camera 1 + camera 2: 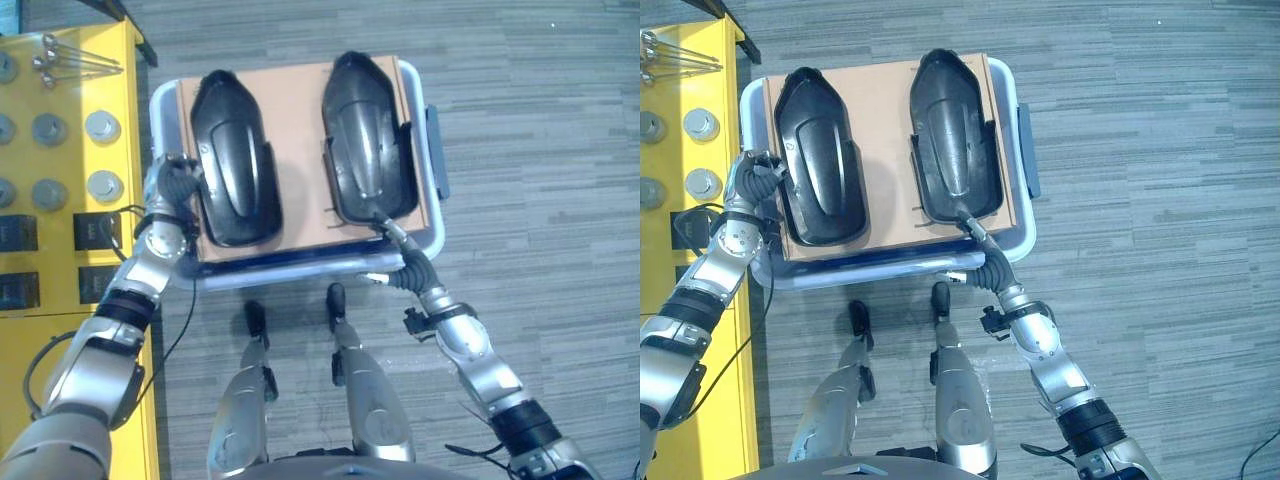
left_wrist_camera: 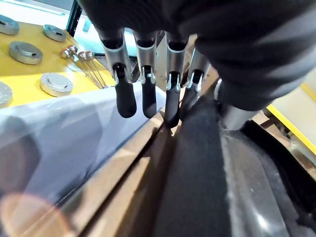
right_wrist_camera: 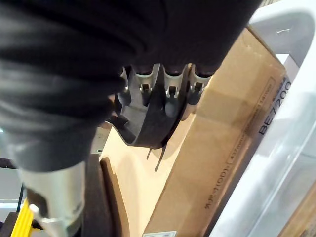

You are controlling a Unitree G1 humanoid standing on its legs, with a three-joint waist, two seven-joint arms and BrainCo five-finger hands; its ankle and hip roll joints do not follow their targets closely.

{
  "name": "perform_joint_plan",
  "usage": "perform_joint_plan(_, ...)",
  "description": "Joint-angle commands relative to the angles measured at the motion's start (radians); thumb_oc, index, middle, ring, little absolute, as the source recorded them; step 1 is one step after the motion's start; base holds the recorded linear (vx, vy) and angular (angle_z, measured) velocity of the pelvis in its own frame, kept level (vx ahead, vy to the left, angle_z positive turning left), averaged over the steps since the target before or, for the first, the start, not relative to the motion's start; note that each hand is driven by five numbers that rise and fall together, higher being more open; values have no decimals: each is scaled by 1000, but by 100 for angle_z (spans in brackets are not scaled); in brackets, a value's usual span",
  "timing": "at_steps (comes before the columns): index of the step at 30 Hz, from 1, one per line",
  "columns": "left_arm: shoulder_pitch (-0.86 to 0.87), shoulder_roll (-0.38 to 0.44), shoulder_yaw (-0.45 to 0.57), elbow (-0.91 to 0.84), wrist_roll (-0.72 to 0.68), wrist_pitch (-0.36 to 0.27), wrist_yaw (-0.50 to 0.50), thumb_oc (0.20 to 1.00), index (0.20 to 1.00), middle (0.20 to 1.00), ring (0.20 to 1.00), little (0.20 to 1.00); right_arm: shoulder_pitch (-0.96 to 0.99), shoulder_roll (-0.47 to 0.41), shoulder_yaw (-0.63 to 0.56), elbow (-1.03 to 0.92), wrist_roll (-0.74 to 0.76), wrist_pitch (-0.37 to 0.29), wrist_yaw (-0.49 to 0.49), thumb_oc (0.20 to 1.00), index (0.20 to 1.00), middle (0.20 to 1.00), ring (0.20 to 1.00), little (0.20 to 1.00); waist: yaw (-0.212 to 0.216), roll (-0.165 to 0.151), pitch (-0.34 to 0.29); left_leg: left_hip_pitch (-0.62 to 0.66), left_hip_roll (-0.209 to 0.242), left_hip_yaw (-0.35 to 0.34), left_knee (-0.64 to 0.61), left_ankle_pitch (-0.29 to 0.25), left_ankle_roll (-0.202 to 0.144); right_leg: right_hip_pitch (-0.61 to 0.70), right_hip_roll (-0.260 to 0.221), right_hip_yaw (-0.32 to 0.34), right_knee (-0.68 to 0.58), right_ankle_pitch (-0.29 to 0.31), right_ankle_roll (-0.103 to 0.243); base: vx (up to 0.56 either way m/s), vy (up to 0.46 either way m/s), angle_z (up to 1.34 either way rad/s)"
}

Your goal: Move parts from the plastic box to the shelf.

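**Left hand at the left part's outer side, right hand at the right part's near end in the box**

Much of each grasp is hidden. In the right wrist view the right hand (image 3: pixel 163 94) has its fingers hooked over the thin curved rim of the right part (image 1: pixel 365 140), their dark tips in view in front of the part; the thumb shows at the lower left. In the left wrist view the left hand (image 2: pixel 148 74) hangs its fingers straight down beside the left part (image 1: pixel 235 160), the dark tips just above the cardboard edge; whether any tip touches the part is unclear.

Both parts are glossy black moulded shells, long and rounded like fenders, lying side by side on a closed brown cardboard carton (image 1: pixel 300 110) inside the pale, translucent plastic box (image 1: pixel 420 90), centre top of the eye views. The box stands on grey striped carpet (image 1: pixel 540 150).

At the left frame edge, cut off, is the yellow shelf (image 1: pixel 70 150), carrying round metal discs (image 1: pixel 103 127), long pins (image 1: pixel 80 65) and black blocks (image 1: pixel 95 230).
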Motion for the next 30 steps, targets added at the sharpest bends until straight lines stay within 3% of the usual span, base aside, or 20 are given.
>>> perform_joint_plan(1,-31,-4,-21,13,41,-43,5,200,200,200,200,200,8,-2,23,-17,15,-35,23,1000,1000,1000,1000,1000,5,-14,-38,68,41,-1,-7,-107,-32,48,-45,44,-3,-125,102,0,0,0)
perform_joint_plan(11,55,-13,4,-86,121,-100,125,200,200,200,200,200,6,-16,-35,-193,17,-102,-37,1000,1000,1000,1000,1000,17,-8,-96,145,40,5,-7,-133,-29,123,-48,40,-3,-149,103,0,0,0)
perform_joint_plan(16,147,-2,19,-238,288,-120,206,200,200,200,200,200,3,-25,-74,-317,40,-135,-60,1000,1000,1000,1000,1000,27,-10,-167,242,36,12,-7,-166,-26,220,-57,26,-2,-175,104,36,23,3)
perform_joint_plan(23,207,6,24,-323,420,-123,224,200,200,200,200,200,27,-20,-111,-384,76,-137,-55,1000,1000,1000,1000,1000,34,-10,-229,318,35,16,-7,-188,-22,297,-64,12,1,-195,100,41,9,1)
perform_joint_plan(28,270,12,0,-385,567,-109,249,200,200,200,200,200,61,35,-106,-390,196,-124,-60,1000,1000,1000,1000,1000,45,-11,-307,392,34,19,-7,-211,-16,368,-70,4,9,-213,99,46,4,1)
perform_joint_plan(30,271,13,1,-385,568,-109,249,200,200,200,200,200,60,35,-106,-391,196,-124,-60,1000,1000,1000,1000,1000,45,-12,-305,389,34,19,-7,-202,-15,364,-71,5,11,-206,97,17,0,0)
